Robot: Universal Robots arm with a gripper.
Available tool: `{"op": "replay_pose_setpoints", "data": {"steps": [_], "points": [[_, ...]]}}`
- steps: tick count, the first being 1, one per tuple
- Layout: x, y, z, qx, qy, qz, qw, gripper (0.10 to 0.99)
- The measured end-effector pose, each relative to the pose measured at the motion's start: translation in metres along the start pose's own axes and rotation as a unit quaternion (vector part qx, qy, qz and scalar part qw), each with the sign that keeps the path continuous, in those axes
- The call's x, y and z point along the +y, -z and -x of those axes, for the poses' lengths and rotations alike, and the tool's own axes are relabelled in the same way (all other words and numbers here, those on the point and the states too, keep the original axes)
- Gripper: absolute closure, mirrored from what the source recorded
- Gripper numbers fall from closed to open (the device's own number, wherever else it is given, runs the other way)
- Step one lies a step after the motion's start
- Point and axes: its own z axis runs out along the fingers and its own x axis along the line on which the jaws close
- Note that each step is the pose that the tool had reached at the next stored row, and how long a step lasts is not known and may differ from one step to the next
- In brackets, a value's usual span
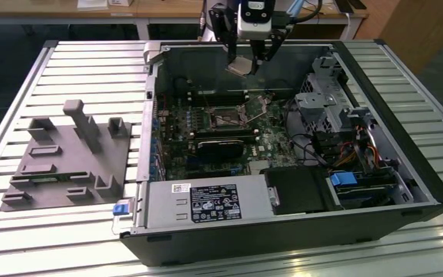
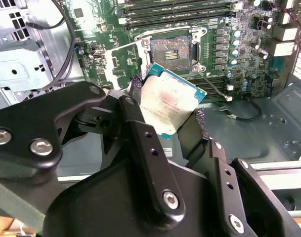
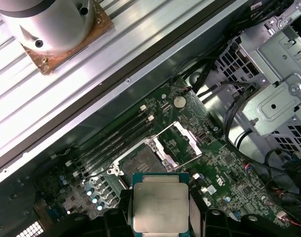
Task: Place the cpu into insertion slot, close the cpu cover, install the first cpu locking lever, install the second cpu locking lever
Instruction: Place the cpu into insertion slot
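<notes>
My gripper [image 1: 246, 62] hangs over the far end of the open computer case, shut on the cpu [image 1: 239, 67]. In both wrist views the silver-grey chip [image 2: 170, 106] [image 3: 160, 207] sits edge-clamped between the two black fingers [image 2: 135, 91], above the board and apart from it. The insertion slot [image 2: 171, 49] [image 3: 140, 160] [image 1: 225, 119] lies bare, its dark contact field showing. The cpu cover [image 3: 194, 143] [image 2: 109, 69] is swung open beside the socket. A thin locking lever [image 2: 215, 89] stands loose along the socket's side.
Long black memory slots [image 3: 115, 138] run beside the socket. A black block [image 1: 217, 151] sits nearer the case's middle. A metal drive cage [image 1: 322, 104] and cables [image 1: 360, 153] fill the exterior view's right. A grey fixture [image 1: 67, 156] lies on the slatted table [image 1: 75, 63].
</notes>
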Motion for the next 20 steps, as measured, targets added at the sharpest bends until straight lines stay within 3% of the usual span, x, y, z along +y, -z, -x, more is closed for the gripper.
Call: {"op": "replay_pose_setpoints", "data": {"steps": [20], "points": [[0.0004, -0.0015, -0.0004, -0.0029, -0.033, 0.0006, 0.9994, 0.545]]}}
